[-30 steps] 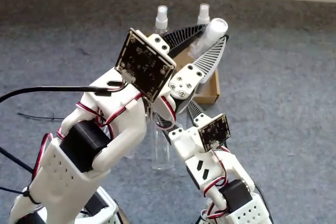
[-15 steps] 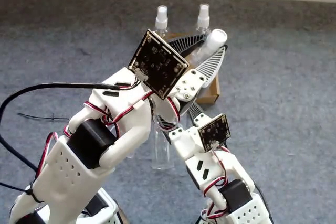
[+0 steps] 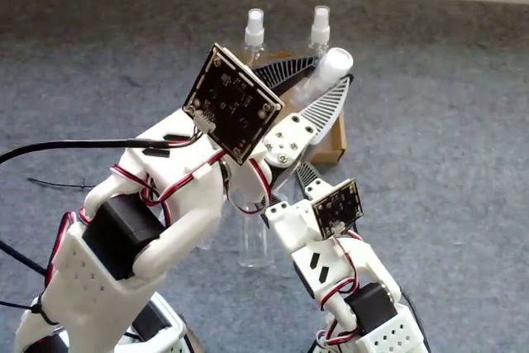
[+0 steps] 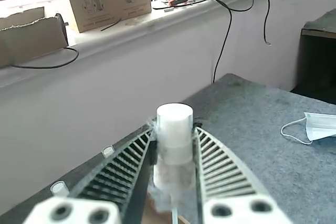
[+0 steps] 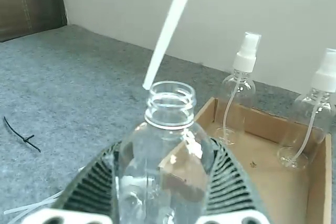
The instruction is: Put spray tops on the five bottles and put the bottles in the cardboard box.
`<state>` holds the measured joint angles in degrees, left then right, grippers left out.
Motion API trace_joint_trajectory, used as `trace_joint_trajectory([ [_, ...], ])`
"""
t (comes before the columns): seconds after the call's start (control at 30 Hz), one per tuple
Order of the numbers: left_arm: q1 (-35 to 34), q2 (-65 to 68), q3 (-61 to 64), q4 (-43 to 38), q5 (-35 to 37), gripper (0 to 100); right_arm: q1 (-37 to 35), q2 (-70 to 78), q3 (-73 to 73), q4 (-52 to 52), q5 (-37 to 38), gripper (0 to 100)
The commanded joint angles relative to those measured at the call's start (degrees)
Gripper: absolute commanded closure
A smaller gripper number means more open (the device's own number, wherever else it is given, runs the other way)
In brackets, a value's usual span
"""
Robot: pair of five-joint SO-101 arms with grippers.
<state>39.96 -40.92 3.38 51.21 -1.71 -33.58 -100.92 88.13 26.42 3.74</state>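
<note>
Overhead, spray top [image 3: 337, 62] tilted, tube [image 5: 169, 27] slanting down, bottle [image 5: 165, 166] upright beneath

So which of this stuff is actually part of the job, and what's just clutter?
Job: spray top, open bottle, two capped bottles, cardboard box.
Clutter: black cable tie, face mask.

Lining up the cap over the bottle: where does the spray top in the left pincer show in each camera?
High view: spray top between the left pincer's fingers, above the cardboard box.
Left wrist view: its white head gripped between the same fingers.
Right wrist view: its dip tube slants down, ending near the open bottle's neck.
Shared landmark: the two capped bottles in the box, in the high and right wrist views.
</note>
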Motion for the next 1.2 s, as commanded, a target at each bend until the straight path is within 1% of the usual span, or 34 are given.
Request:
trace_joint_trajectory([
  [0.0, 1.1, -0.8, -2.2, 0.2, 0.5, 99, 0.4, -0.7, -0.3, -1.4, -0.1, 99.5],
  [0.1, 1.1, -0.7, -2.5, -0.4, 0.5, 99, 0.4, -0.7, -0.3, -1.4, -0.1, 99.5],
  [0.23, 1.1, -0.7, -2.1, -3.6, 0.5, 99, 0.4, -0.7, -0.3, -1.4, -0.1, 99.5],
  [0.43, 1.1, -0.7, -2.0, -4.4, 0.5, 99, 0.3, -0.7, -0.3, -1.4, -0.1, 99.5],
  [0.57, 1.2, -0.7, -1.8, -4.3, 0.5, 99, 0.3, -0.7, -0.3, -1.4, -0.1, 99.5],
  [0.83, 1.2, -0.7, 5.0, -4.7, 0.5, 99, 0.4, -0.7, -0.3, -1.4, -0.1, 99.5],
  [1.03, 0.7, -1.1, 5.5, -4.3, 0.4, 99, 0.4, -0.7, -0.3, -1.4, -0.1, 99.5],
  [1.1, -0.7, -1.2, 5.5, -3.9, 0.4, 99, 0.4, -0.7, -0.3, -1.4, -0.1, 99.5],
  [1.17, -2.4, -1.2, 5.5, -0.9, 0.3, 99, 0.4, -0.7, -0.4, -1.4, -0.1, 99.5],
])
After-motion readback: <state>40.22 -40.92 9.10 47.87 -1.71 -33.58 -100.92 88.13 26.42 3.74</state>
